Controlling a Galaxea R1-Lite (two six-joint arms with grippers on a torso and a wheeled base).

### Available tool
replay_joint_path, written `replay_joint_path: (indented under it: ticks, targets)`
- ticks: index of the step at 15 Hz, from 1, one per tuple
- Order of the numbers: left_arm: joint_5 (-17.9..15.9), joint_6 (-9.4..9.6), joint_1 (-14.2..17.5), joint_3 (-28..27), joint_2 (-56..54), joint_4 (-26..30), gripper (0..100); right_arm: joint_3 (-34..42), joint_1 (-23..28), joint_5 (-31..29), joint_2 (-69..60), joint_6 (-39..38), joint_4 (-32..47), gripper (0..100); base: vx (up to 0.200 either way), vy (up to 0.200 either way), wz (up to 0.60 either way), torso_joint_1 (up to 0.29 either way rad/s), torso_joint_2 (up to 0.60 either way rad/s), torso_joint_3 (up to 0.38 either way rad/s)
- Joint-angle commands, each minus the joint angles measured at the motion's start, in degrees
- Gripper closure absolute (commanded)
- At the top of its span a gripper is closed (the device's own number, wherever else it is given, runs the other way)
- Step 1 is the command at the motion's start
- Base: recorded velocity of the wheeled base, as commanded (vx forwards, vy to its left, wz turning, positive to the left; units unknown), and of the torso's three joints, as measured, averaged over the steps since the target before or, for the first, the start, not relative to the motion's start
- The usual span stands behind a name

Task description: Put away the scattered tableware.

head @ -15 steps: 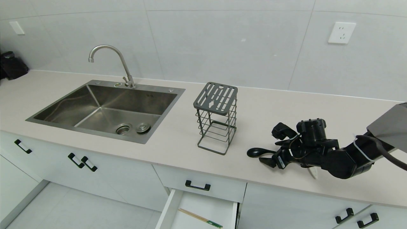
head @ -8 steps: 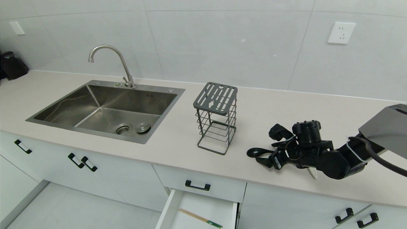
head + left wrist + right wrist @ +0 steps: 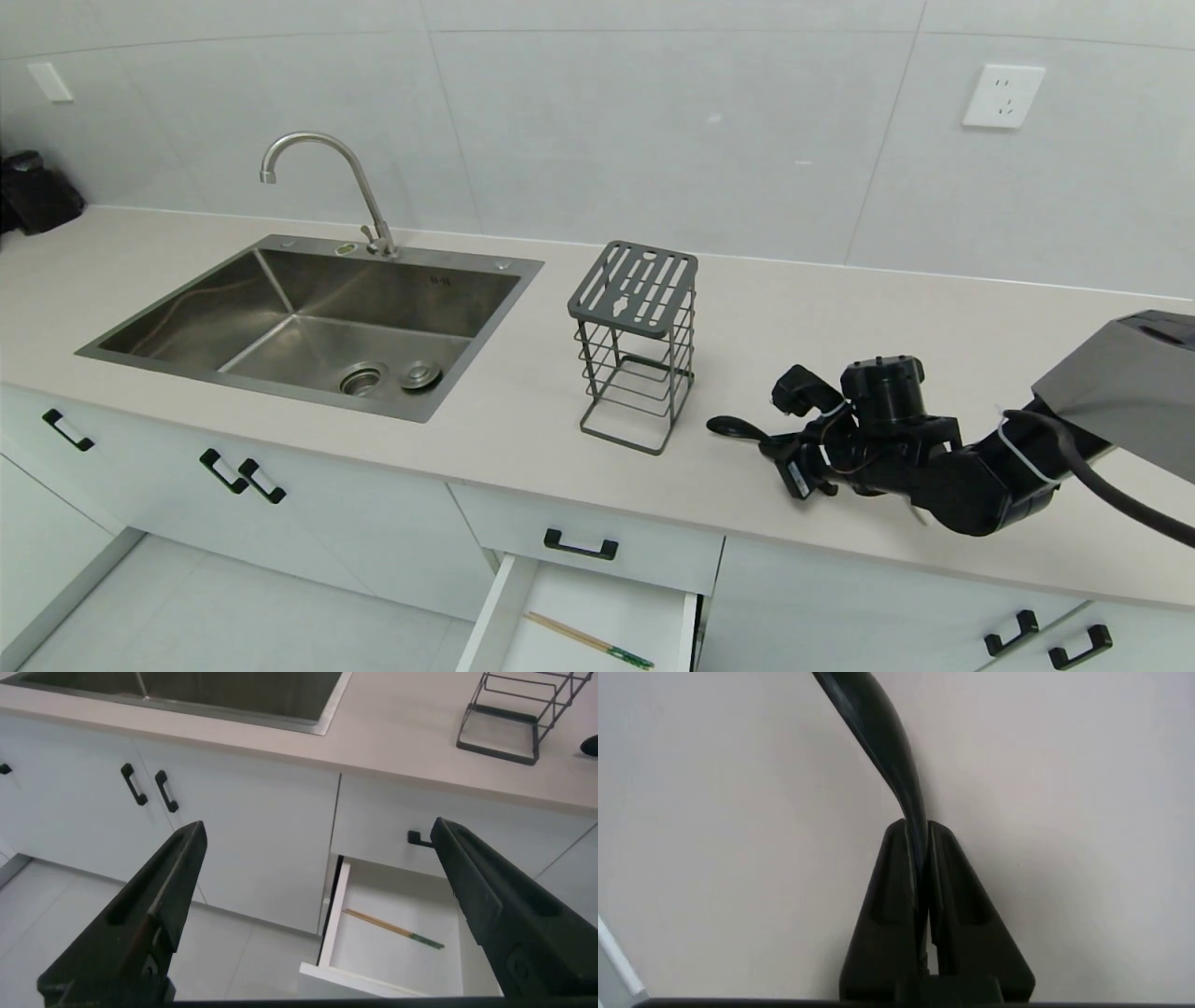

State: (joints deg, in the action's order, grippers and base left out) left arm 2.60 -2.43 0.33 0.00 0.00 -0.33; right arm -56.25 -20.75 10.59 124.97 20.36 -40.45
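Head overlooks counter [image 3: 523, 411]; right wrist, close, probably faces it.

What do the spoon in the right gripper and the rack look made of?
Spoon: smooth uniform black with a soft sheen, likely plastic or melamine; coated metal possible. Rack: thin wire bars and slotted top plate, matte dark grey, probably powder-coated steel.

Kitchen: steel sink [image 3: 373, 294] with curved tap [image 3: 364, 191], pale countertop [image 3: 822, 317], tiled wall [image 3: 653, 121], white cabinet drawers [image 3: 644, 551] with black handles.
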Motion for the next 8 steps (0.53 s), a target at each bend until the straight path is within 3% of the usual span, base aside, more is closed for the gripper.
replay_joint_path:
  ticks: [1, 8]
  targets:
    - [0.04, -0.04, 0.02, 0.0, 0.0, -0.02, 0, 0.0, -1.49, -0.31, -0.34, 0.03, -0.77, 100, 0.0, 0.0, 0.0, 0.0, 0.0, 0.0]
    - [0.04, -0.04, 0.02, 0.0, 0.0, -0.02, 0, 3.6, -5.44, -0.66, -3.76, 0.03, -0.77, 100, 0.0, 0.0, 0.0, 0.0, 0.0, 0.0]
